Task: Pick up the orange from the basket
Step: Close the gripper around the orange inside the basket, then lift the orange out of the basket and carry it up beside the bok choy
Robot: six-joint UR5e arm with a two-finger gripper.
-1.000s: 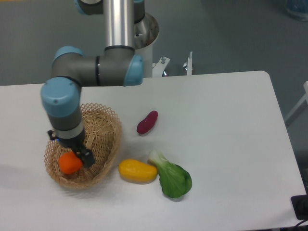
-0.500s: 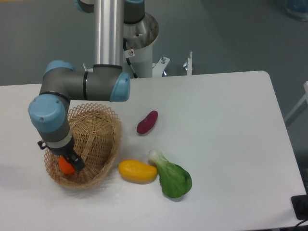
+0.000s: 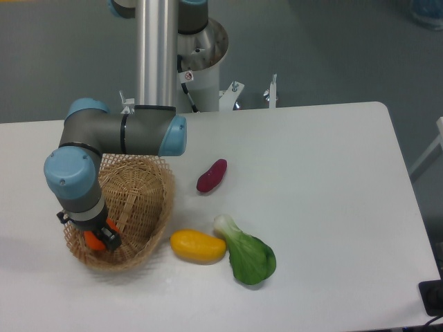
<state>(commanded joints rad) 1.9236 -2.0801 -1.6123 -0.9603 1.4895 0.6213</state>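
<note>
item: orange [image 3: 92,240], small round smooth fruit, likely light, firm and a little slippery, best gripped across its widest middle; lies at the near left of the wicker basket [image 3: 149,200], mostly hidden under the end effector [image 3: 101,237], whose opening cannot be told.

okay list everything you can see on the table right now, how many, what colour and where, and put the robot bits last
basket: one, light tan wicker, left side of the table
orange: one, bright orange, inside the basket at its near-left edge, mostly hidden by the gripper
purple sweet potato: one, dark purple-red, centre of the table, right of the basket
yellow mango: one, yellow, just right of the basket's near end
bok choy: one, green with a white stem, touching the mango's right end
table: one, white
gripper: one, black, down in the basket at the orange; jaw state unclear
</note>
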